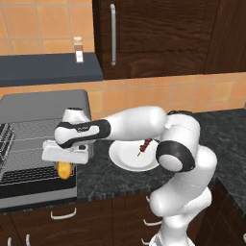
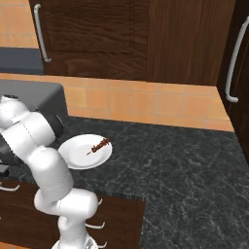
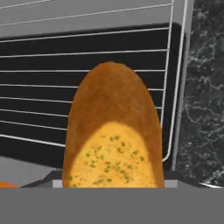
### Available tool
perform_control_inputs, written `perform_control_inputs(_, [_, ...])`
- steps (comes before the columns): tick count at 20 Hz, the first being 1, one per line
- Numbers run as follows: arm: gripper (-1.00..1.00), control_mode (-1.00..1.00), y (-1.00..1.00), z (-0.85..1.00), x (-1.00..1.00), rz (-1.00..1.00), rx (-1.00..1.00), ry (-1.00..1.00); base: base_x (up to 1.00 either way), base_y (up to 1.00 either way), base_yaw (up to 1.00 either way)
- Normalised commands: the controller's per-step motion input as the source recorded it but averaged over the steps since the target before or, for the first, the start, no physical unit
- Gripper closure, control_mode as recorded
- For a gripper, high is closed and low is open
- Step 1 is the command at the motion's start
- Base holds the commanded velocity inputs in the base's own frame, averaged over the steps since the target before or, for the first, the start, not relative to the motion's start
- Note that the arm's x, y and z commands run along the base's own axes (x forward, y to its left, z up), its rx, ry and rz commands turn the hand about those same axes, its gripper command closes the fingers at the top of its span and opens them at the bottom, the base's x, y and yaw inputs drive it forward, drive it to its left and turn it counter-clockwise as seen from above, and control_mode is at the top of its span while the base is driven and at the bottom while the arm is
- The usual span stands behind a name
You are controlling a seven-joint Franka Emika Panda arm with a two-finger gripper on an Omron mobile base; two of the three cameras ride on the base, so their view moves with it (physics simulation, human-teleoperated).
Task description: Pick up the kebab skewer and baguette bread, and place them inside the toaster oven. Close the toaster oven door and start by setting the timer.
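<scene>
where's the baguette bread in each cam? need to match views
Left base view: baguette bread hangs under the gripper, lower left, above the toaster oven door.
Right base view: not visible to me.
Hand view: centre, large, over the wire rack.
Shared landmark: the dark counter, right of the rack in the hand view.

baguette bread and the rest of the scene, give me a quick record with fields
baguette bread: hanging upright from the gripper, above the wire rack
toaster oven: door dropped open, rack pulled out
kebab skewer: lying on the white plate, not yet moved
plate: on the dark counter, right of the oven
fingers: a grey band across the bottom of the hand view
done so far: nothing placed inside the oven yet
</scene>
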Motion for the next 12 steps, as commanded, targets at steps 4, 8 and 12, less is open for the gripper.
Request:
perform_control_inputs(4, [1.0, -1.0, 0.49, 0.0, 0.35, -0.03, -0.15, 0.02, 0.0, 0.0, 0.0])
perform_control_inputs(8, [1.0, -1.0, 0.15, 0.0, 0.3, 0.0, -0.19, 0.0, 0.0, 0.0, 0.0])
perform_control_inputs(12, [1.0, -1.0, 0.02, -0.04, 0.32, 0.0, -0.02, 0.02, 0.0, 0.0, 0.0])
